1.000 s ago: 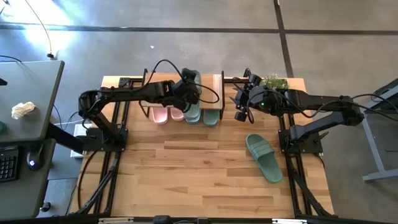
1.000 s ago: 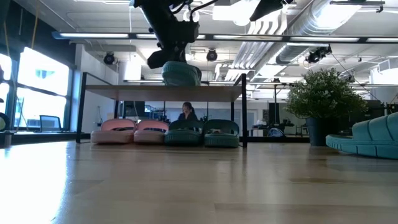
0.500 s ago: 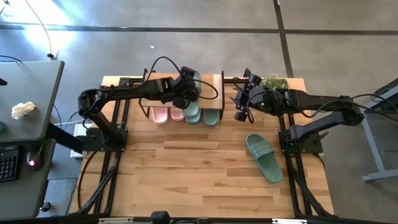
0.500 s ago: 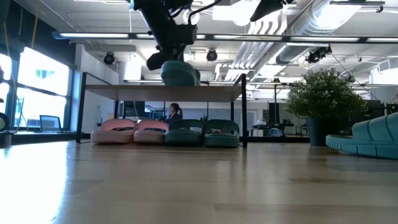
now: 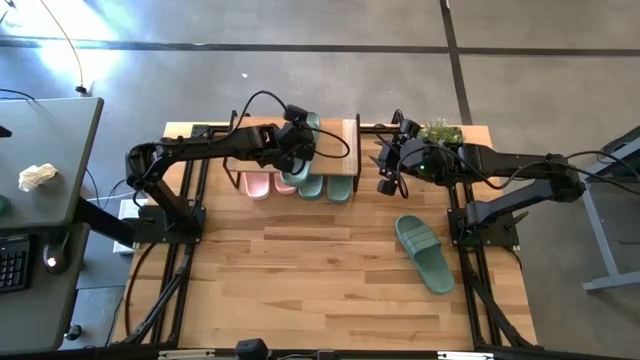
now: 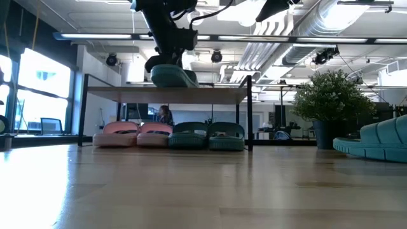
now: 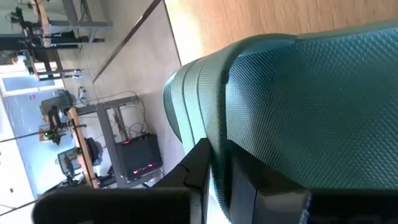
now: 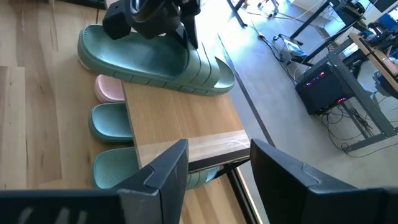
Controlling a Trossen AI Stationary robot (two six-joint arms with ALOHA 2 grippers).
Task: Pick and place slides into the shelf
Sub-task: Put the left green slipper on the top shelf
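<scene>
Now our left gripper (image 5: 292, 140) clamps a green slide (image 8: 155, 60) on the shelf (image 5: 347, 135) top; our right gripper (image 5: 386, 172) hangs open beside the shelf.

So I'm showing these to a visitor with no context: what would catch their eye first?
Probably the left gripper holding a dark green slide on the shelf top. Beneath the plank sit a pink pair and a green pair in a row. One more green slide lies alone on the table at the right, with the right gripper open beside the shelf.
</scene>
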